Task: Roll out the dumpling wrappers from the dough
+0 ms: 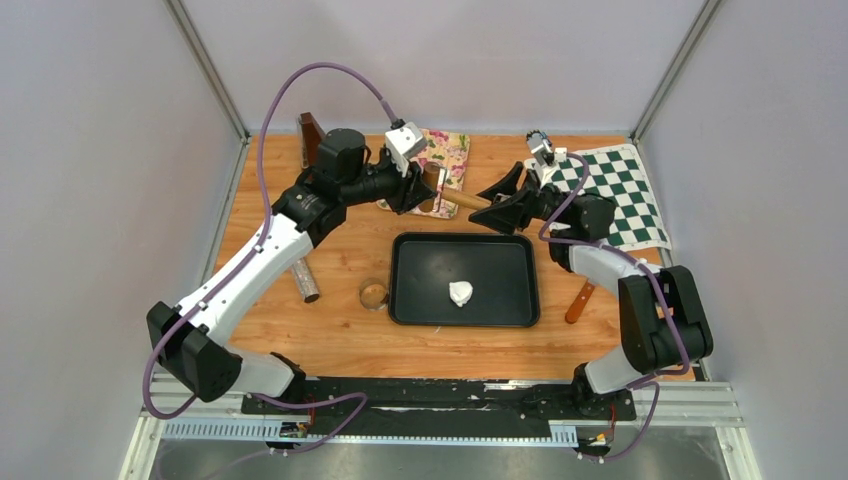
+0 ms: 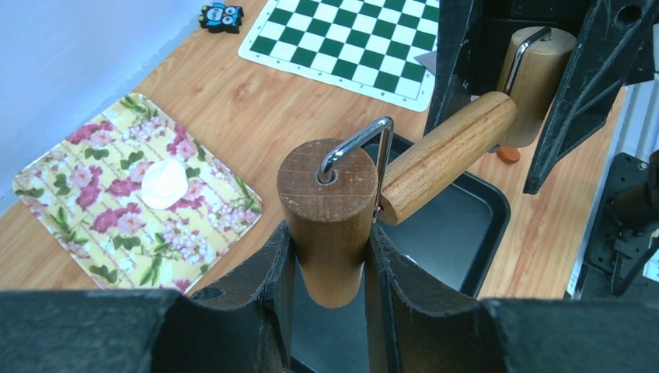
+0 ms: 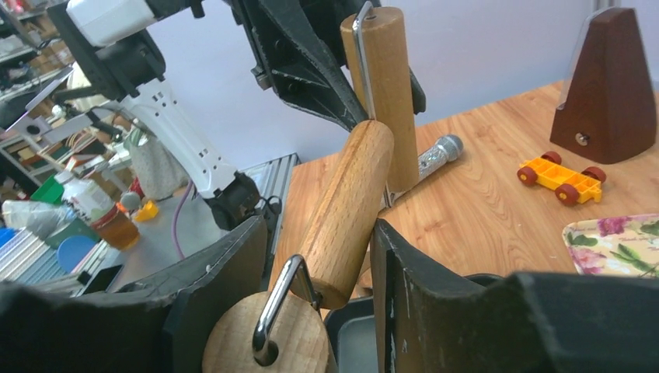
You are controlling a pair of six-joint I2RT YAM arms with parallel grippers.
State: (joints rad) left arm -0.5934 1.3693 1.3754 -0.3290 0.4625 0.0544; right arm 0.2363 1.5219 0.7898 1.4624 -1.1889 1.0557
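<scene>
A wooden rolling pin [image 1: 462, 199] with a roller at each end hangs in the air over the back edge of the black tray [image 1: 412, 300]. My left gripper [image 1: 425, 190] is shut on its large roller [image 2: 330, 225]. My right gripper [image 1: 497, 205] has its jaws either side of the middle handle [image 3: 264, 342], with a gap showing beside it. An irregular white dough lump [image 1: 461, 292] lies in the tray. One round white dumpling wrapper [image 2: 165, 183] lies on the floral mat [image 2: 93, 233]. A clear ring cutter [image 1: 373, 294] sits left of the tray.
A silver microphone [image 1: 305, 282] lies left of the tray. A brown metronome [image 1: 311, 137] stands at the back left, with a yellow toy car [image 3: 561, 177] near it. A green chessboard mat [image 1: 610, 190] lies at the back right, and an orange-handled tool [image 1: 579, 300] right of the tray.
</scene>
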